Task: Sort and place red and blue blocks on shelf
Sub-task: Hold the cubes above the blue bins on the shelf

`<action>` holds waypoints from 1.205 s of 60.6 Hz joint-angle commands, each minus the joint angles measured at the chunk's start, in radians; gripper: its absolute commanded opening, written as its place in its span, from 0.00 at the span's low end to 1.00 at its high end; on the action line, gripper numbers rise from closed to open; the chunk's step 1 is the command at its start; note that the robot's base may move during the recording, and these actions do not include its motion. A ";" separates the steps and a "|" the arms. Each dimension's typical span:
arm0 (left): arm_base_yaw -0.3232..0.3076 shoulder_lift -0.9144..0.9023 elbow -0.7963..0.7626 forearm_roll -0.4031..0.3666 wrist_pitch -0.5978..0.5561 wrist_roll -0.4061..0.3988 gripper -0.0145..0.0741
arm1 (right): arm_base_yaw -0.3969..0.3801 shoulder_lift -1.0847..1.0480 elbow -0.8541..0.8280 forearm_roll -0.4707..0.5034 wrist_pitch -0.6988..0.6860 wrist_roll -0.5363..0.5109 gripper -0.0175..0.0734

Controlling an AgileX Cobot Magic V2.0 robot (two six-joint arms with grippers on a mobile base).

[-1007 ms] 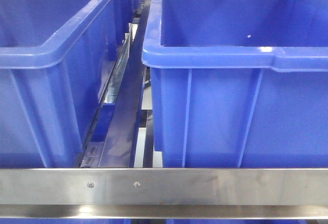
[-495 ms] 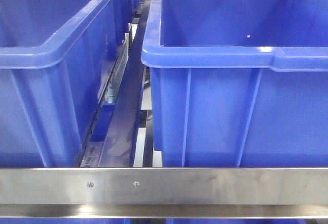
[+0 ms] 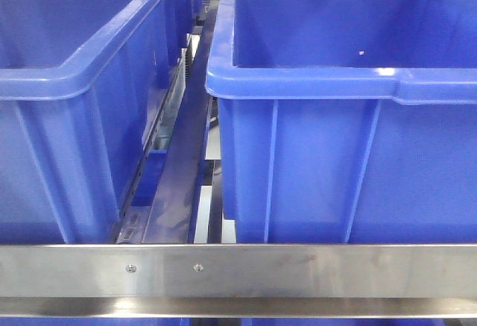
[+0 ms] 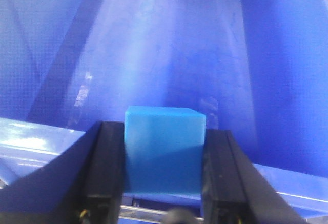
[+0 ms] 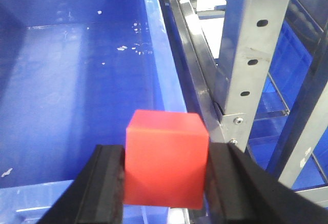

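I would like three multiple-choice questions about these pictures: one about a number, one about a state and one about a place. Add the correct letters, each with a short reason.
1. How many screws show on the steel front rail in the front view?
A. one
B. two
C. four

2. What is the state of the left gripper?
A. open and empty
B. shut on nothing
C. shut on the blue block

3. Where is the red block?
A. lying on the front rail
B. held by the left gripper
C. between the fingers of the right gripper

Answers:
1 B: two screw heads sit side by side, left of the rail's middle.
2 C: the left wrist view shows the blue cube pressed from both sides.
3 C: the right wrist view shows the red cube clamped between two black fingers.
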 commanded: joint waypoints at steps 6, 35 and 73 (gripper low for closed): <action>0.002 0.004 -0.029 0.000 -0.079 0.001 0.30 | -0.006 0.002 -0.026 -0.011 -0.093 -0.007 0.26; 0.002 0.004 -0.029 0.000 -0.079 0.001 0.30 | -0.006 0.002 -0.026 -0.011 -0.093 -0.007 0.26; 0.002 0.004 -0.033 0.053 -0.088 0.005 0.30 | -0.006 0.003 -0.031 0.029 -0.177 -0.007 0.26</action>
